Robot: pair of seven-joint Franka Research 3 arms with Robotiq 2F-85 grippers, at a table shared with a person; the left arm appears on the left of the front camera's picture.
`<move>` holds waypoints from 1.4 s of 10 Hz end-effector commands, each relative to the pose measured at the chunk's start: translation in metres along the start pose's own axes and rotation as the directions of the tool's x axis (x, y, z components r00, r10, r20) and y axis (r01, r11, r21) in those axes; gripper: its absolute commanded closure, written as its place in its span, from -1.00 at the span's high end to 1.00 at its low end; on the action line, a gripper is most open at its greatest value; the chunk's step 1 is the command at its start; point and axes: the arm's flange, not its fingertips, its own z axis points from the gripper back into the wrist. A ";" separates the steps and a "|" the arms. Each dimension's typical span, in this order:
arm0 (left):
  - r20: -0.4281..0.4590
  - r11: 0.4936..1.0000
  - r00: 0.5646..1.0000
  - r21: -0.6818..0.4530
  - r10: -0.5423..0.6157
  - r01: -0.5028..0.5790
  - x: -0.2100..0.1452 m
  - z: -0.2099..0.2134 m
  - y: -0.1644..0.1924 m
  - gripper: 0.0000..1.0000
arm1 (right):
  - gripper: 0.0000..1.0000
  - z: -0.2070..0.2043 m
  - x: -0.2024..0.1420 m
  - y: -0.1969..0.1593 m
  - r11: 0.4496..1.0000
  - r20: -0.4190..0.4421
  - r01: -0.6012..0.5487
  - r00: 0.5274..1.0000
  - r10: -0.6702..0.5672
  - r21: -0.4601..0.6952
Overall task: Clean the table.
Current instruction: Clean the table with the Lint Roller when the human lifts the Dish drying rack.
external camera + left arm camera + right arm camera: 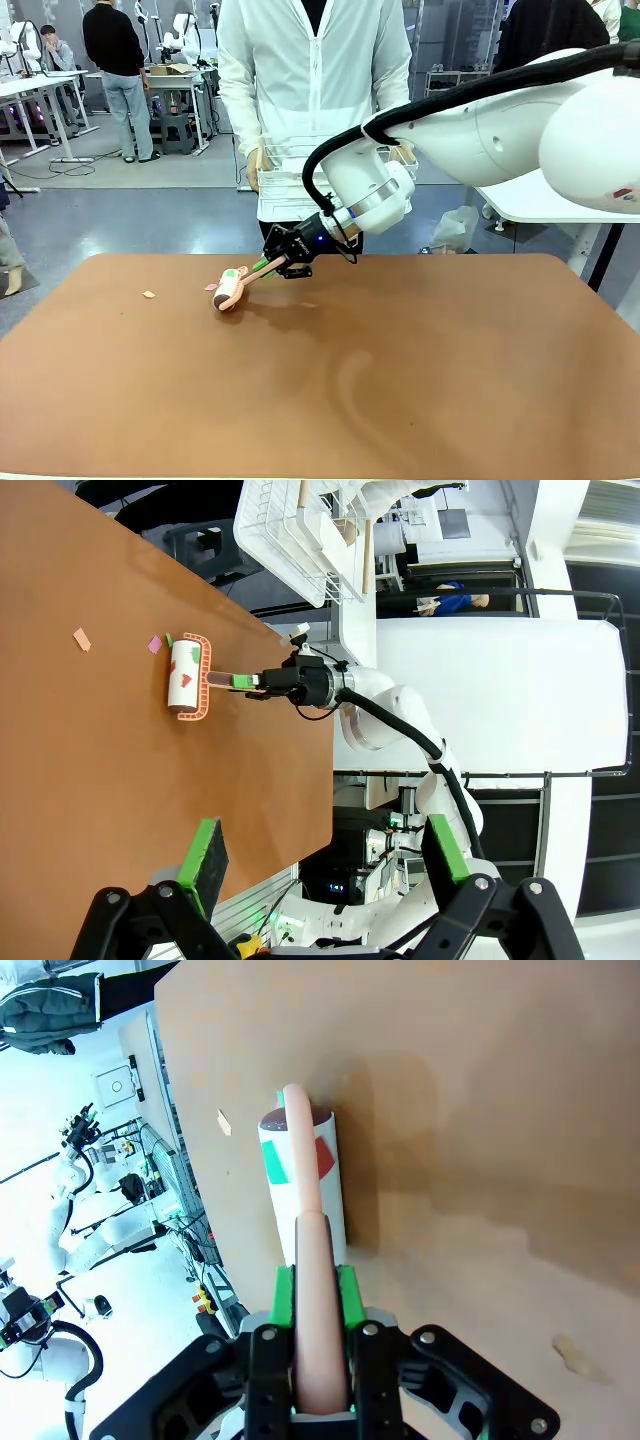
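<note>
floor: grey and glossy [150, 215] | far left: white desks [35, 88] on metal legs, someone seated [58, 50] behind them | back: person in a black top [112, 60] standing by a workbench [190, 100], cardboard box [172, 70] on top | right: white table [545, 205], plastic bag [455, 228] on the floor beside it | light: bright, even

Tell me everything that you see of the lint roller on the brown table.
The lint roller has a white drum with green and red scraps stuck on it, and a salmon-pink frame and handle, plastic by its look. The drum rests on the table; the handle slants up to the right gripper, which is shut on it.
</note>
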 end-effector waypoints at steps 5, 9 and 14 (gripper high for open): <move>0.001 1.000 1.000 -0.025 -0.007 0.007 0.000 0.003 -0.001 1.00 | -0.58 -0.076 0.011 0.039 0.994 -0.030 -0.048 0.999 0.045 -0.100; 0.001 1.000 1.000 -0.025 -0.007 0.007 0.000 0.003 -0.001 1.00 | -0.58 -0.051 0.012 0.090 0.992 0.002 -0.111 0.994 0.111 -0.067; 0.001 1.000 1.000 -0.025 -0.007 0.007 0.000 0.003 -0.001 1.00 | -0.58 0.022 -0.013 0.151 0.968 0.009 -0.145 0.989 0.150 -0.203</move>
